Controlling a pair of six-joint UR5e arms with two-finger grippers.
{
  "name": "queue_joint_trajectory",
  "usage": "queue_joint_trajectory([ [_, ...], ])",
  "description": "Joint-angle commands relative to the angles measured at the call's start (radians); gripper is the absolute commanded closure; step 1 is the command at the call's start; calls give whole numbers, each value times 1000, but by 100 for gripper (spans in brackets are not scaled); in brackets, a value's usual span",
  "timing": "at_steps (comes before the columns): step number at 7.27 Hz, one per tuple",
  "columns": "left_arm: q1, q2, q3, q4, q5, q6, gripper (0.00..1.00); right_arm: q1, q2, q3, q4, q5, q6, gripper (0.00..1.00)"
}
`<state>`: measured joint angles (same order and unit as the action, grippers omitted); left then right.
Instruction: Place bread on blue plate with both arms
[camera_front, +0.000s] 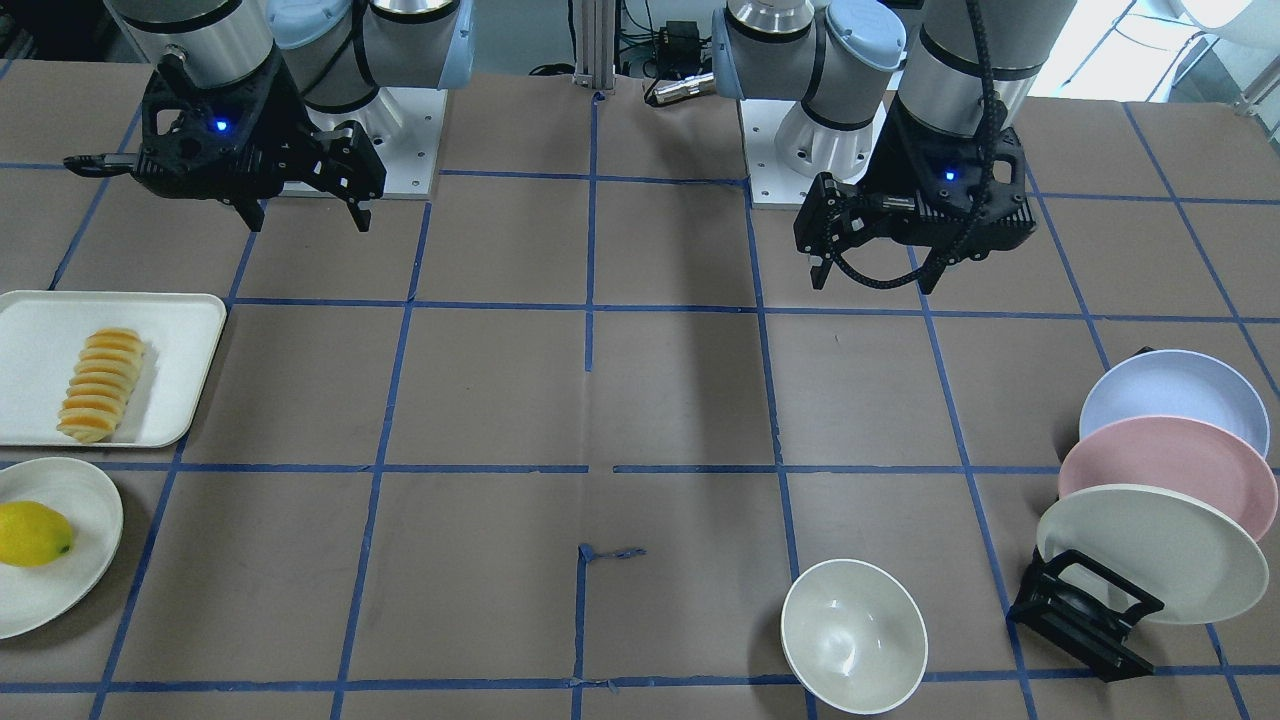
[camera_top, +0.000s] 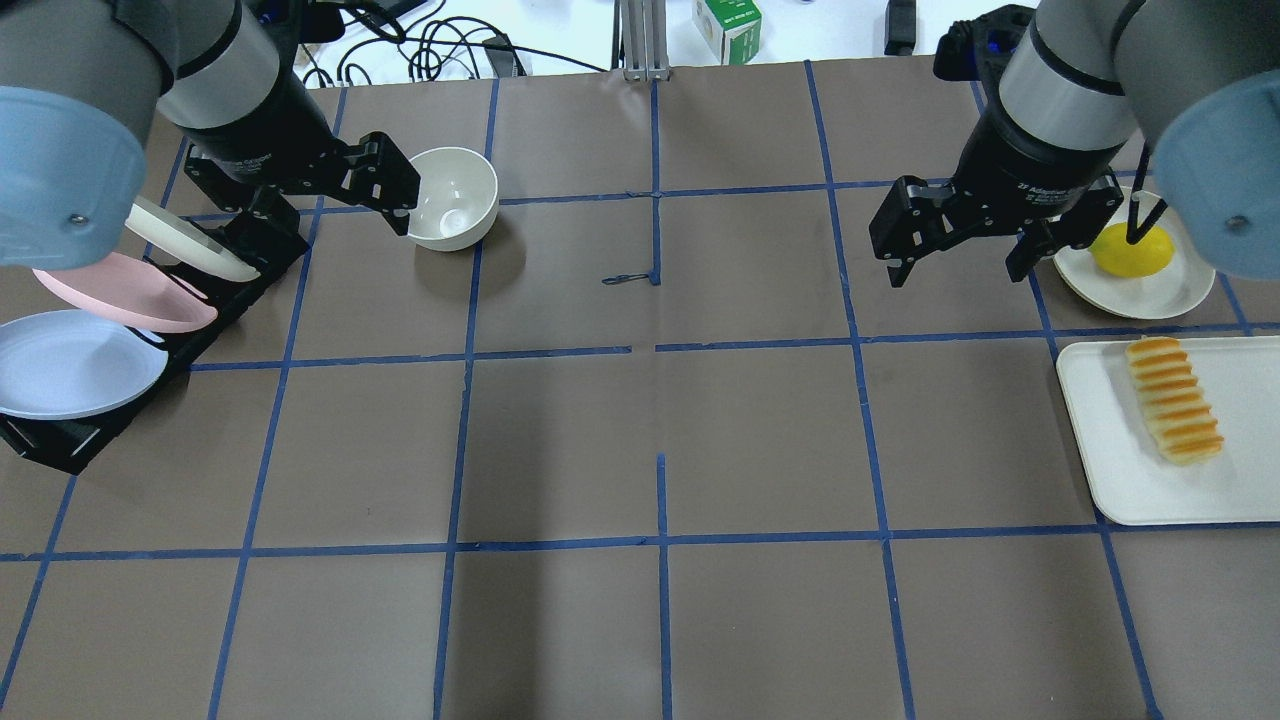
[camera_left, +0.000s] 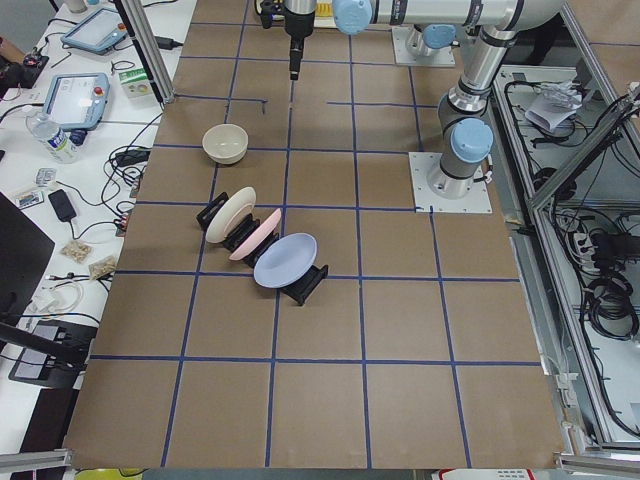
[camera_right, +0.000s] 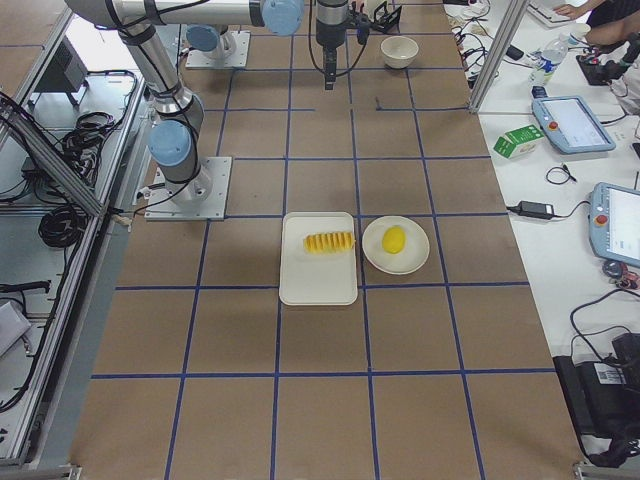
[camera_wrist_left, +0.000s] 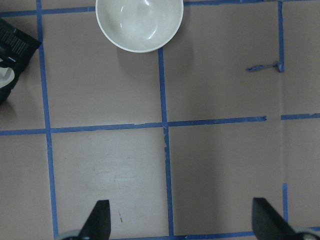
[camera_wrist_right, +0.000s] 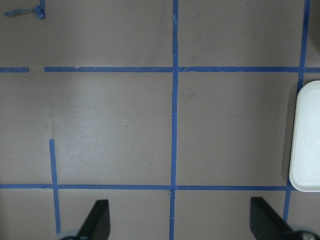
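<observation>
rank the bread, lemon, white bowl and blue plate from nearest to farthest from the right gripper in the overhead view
1. Bread and lemon, both at the far right: too close to call, since the right gripper hangs above the table.
2. White bowl, left of centre.
3. Blue plate, at the left edge.

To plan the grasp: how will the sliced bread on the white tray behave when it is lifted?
The bread shows a row of slices, so it may fan apart or sag when lifted. Lying flat on the tray, it probably will not roll.
</observation>
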<state>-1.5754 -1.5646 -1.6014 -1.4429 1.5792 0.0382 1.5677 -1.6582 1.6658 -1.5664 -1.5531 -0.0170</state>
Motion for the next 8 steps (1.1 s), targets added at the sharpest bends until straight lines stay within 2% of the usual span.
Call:
queue_joint_trajectory([
  [1,0,0,0,1,2,0,0,0,0,0,0,1,-1,0],
  [4,62,15,12,6,1,-7,0,-1,1,0,0,-1,-1,0],
  [8,540,38,11,45,10,11,0,-26,33,6,-20,-19,-1,0],
])
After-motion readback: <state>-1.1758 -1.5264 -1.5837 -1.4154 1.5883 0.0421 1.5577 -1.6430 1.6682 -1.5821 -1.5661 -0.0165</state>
